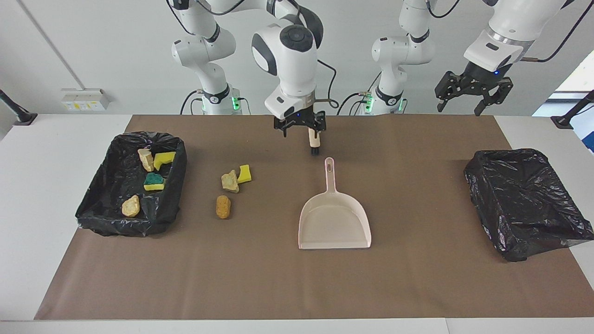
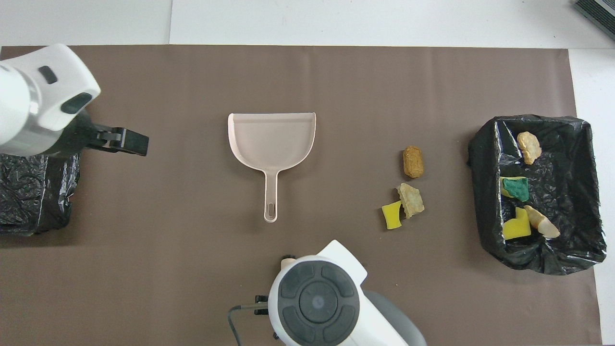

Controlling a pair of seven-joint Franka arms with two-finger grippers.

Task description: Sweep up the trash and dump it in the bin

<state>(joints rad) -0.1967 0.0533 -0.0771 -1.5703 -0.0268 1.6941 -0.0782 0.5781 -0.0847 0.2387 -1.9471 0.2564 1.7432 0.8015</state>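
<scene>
Three trash bits (image 1: 230, 189) lie on the mat beside the dustpan (image 1: 335, 222), four more in the bin (image 1: 95, 204). The right gripper (image 1: 300, 131) is open above a brush (image 1: 314, 141) near the dustpan's handle. The left gripper (image 1: 464, 103) hangs apart, moving near another bin (image 1: 526, 204).

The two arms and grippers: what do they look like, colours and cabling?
Both arms are glossy white with dark grey round joint caps and black cables. Green lights glow at the bases. The right gripper and left gripper are black, two-fingered, each under a small blue light.
</scene>
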